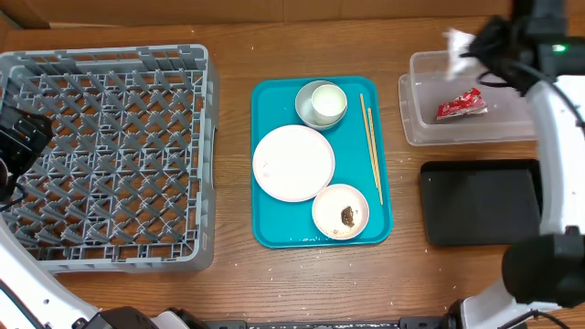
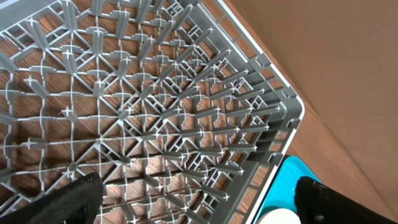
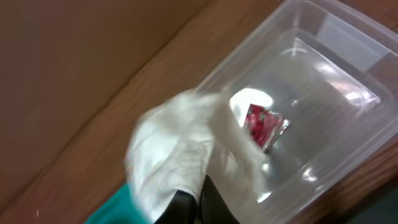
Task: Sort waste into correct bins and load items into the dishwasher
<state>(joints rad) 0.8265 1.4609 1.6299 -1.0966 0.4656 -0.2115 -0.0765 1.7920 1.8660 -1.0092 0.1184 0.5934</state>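
Note:
Crumpled white paper [image 3: 177, 146] is pinched in my shut right gripper [image 3: 202, 186], above the back-left rim of the clear tub [image 3: 348, 81]. In the overhead view the paper [image 1: 457, 40] hangs at the tub's [image 1: 420, 128] back-left corner. A red snack wrapper [image 1: 460, 107] lies inside the tub. On the teal tray [image 1: 274, 228] stand a white cup [image 1: 327, 99] in a bowl, a whitish plate [image 1: 293, 162], a bowl [image 1: 340, 211] holding a brown lump, and chopsticks [image 1: 371, 146]. My left gripper [image 2: 199, 211] hangs open over the grey dish rack [image 2: 155, 106].
A black tray [image 1: 480, 203] lies in front of the clear tub. The dish rack [image 1: 105, 155] fills the left of the table, with my left arm at its left edge. The teal tray's corner [image 2: 292, 180] shows beside the rack.

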